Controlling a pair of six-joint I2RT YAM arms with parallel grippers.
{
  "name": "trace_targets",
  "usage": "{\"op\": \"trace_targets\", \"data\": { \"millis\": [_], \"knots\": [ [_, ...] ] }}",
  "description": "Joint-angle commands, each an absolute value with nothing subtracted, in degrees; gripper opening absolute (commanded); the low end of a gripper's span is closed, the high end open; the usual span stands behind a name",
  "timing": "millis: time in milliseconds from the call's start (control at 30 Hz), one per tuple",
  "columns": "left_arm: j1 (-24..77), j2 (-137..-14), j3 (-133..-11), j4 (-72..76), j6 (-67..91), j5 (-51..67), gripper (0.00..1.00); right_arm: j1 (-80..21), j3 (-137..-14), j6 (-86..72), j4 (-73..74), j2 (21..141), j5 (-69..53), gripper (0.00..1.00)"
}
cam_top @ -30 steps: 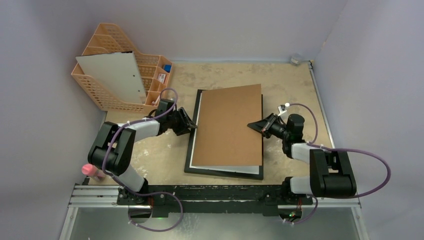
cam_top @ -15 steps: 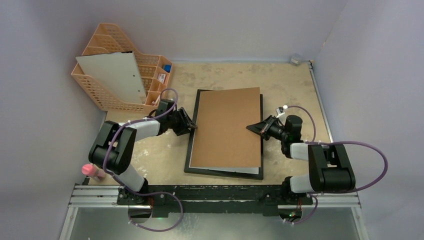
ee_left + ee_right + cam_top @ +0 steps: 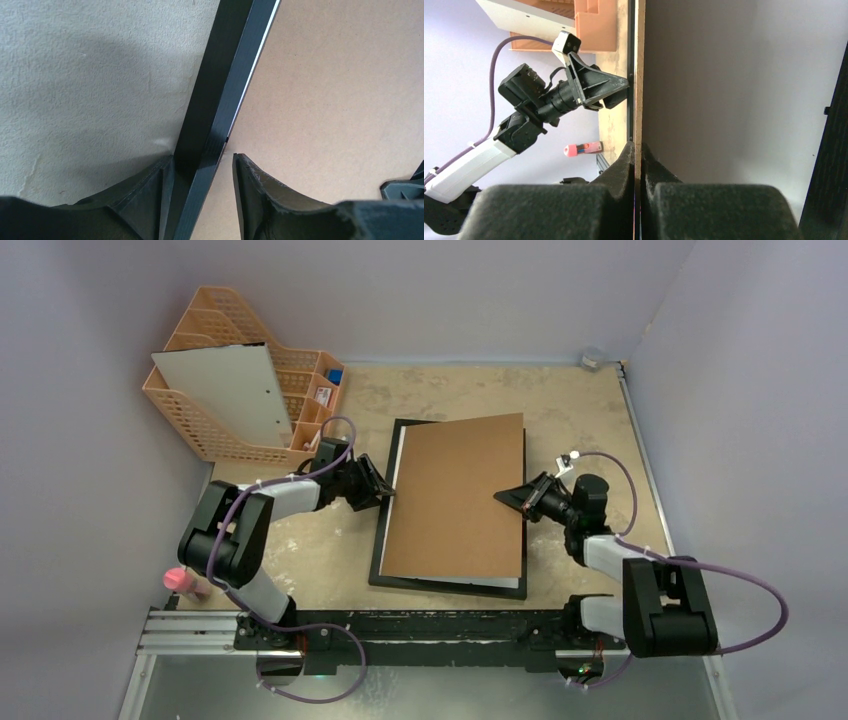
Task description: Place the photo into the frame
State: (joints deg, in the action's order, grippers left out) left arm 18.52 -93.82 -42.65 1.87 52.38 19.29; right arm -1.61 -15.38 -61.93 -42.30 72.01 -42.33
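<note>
The frame (image 3: 378,560) lies flat in mid table, black border showing round a brown backing board (image 3: 455,500) that rests on it, slightly askew. A white mat strip (image 3: 470,579) peeks out at the near edge. The photo is hidden. My right gripper (image 3: 508,496) is shut on the board's right edge (image 3: 638,100), which is raised well above the frame's right rail (image 3: 834,150). My left gripper (image 3: 383,490) straddles the frame's left rail (image 3: 220,100), one finger on the table side and the other finger (image 3: 250,180) over the board, with a small gap.
An orange basket organiser (image 3: 190,425) holding a pale board (image 3: 225,390) stands at the back left. A pink bottle (image 3: 183,582) lies at the near left edge. Walls close in on both sides.
The brown board shifted slightly left, then back right, in my right gripper's hold. The right arm's elbow drew nearer its base. The left gripper stayed at the frame's left rail.
</note>
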Motion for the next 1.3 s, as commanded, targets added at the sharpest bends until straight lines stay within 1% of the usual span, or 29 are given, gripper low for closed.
{"op": "trace_targets", "data": {
  "millis": [0, 133, 433, 533, 633, 967, 1067, 1267],
  "knots": [
    [18.6, -94.9, -44.2, 2.9, 51.1, 19.6, 0.50, -1.8, -16.0, -59.3, -41.1, 71.2, -41.1, 0.00],
    [18.6, -95.2, -44.3, 2.9, 50.9, 19.8, 0.50, -1.9, -16.2, -58.1, -43.3, 75.9, -43.4, 0.00],
    [18.6, -95.3, -44.4, 2.8, 50.6, 20.1, 0.53, -1.9, -19.5, -51.3, -42.5, 85.0, -45.8, 0.00],
    [18.6, -95.1, -44.8, 2.0, 50.2, 19.4, 0.53, -1.9, -21.0, -49.8, -39.4, 85.1, -45.2, 0.14],
    [18.6, -95.0, -45.3, 1.3, 49.8, 18.5, 0.53, -1.9, -23.7, -46.2, -32.9, 84.5, -43.7, 0.29],
    [18.6, -94.8, -46.2, 0.1, 49.2, 17.4, 0.54, -1.9, -34.6, -34.3, -14.2, 85.9, -39.4, 0.65],
    [18.6, -94.6, -46.3, 0.1, 49.1, 17.1, 0.55, -1.9, -36.3, -32.1, -10.1, 85.6, -39.9, 0.69],
    [18.6, -94.7, -46.4, 0.1, 49.1, 17.1, 0.55, -2.0, -35.8, -31.8, -6.0, 85.5, -40.7, 0.71]
  ]
}}
